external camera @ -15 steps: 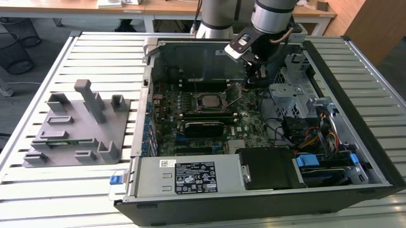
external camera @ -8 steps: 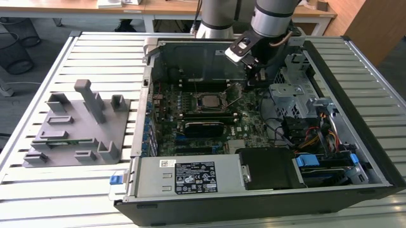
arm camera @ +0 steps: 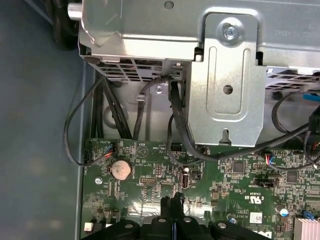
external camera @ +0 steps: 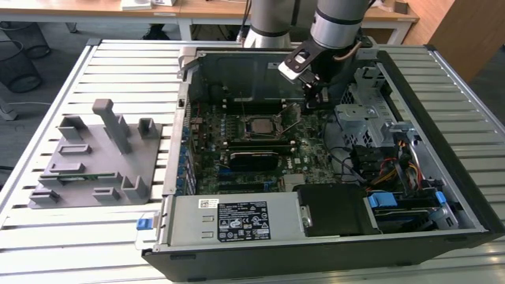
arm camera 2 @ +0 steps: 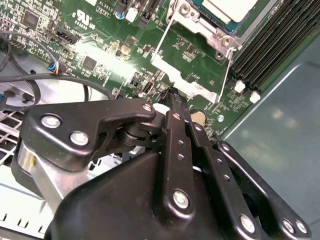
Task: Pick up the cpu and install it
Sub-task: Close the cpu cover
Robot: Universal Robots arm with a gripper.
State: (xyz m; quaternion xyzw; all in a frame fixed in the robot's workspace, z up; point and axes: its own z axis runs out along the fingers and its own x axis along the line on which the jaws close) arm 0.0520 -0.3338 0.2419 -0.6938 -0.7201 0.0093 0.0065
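There is one arm [external camera: 335,23] with one end effector [external camera: 311,105], one slatted table [external camera: 103,236], and on it one open computer case [external camera: 457,148] and one grey fixture [external camera: 94,165]. The case holds one motherboard [external camera: 207,160], one cpu [external camera: 261,125], one power supply [external camera: 236,219] and one coin battery [arm camera: 121,170]. Two wire baskets [external camera: 18,68] stand on the floor.

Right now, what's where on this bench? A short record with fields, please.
cpu: lying in the socket, silver top up
gripper: inside the case, low over the board, to the exterior view's right of the cpu
fingers: shut, nothing between them
case: open, lying on the slatted table
tray: gray, on the exterior view's left of the case
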